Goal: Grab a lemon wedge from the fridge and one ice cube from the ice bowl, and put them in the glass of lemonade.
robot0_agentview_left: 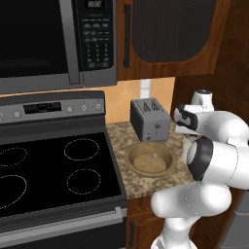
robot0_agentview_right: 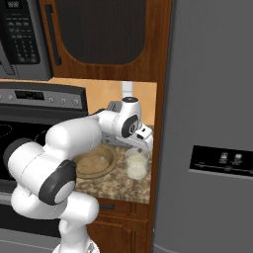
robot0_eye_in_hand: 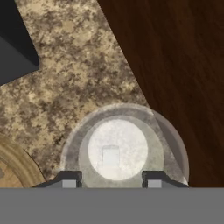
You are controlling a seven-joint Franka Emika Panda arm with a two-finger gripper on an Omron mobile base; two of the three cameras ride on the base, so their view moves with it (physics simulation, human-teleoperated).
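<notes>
A: Where is the gripper point(robot0_eye_in_hand: 111, 179), and what are its fingers doing?

B: It hangs straight above the glass of lemonade point(robot0_eye_in_hand: 122, 146). Its two dark fingertips point(robot0_eye_in_hand: 69, 179) are spread apart with nothing between them. A small pale square, the ice cube point(robot0_eye_in_hand: 110, 155), sits in the glass's pale drink, below the gap.

A: What does the glass stand on?

B: A speckled brown stone counter point(robot0_eye_in_hand: 78, 65). Right beside the glass rises a dark wooden panel point(robot0_eye_in_hand: 175, 61). The curved rim of the tan ice bowl point(robot0_eye_in_hand: 15, 168) lies near it on the other side.

A: And the room around it?

B: From the right base view, the glass point(robot0_agentview_right: 137, 164) is at the counter's far right, next to the wood panel, with the tall grey fridge point(robot0_agentview_right: 212, 123) beyond. The bowl point(robot0_agentview_right: 94, 161) sits just left of the glass. From the left base view, a grey toaster point(robot0_agentview_left: 150, 118) stands behind the bowl point(robot0_agentview_left: 150, 159). A black stove point(robot0_agentview_left: 53, 170) is left of the counter, with a microwave point(robot0_agentview_left: 53, 41) above it.
</notes>
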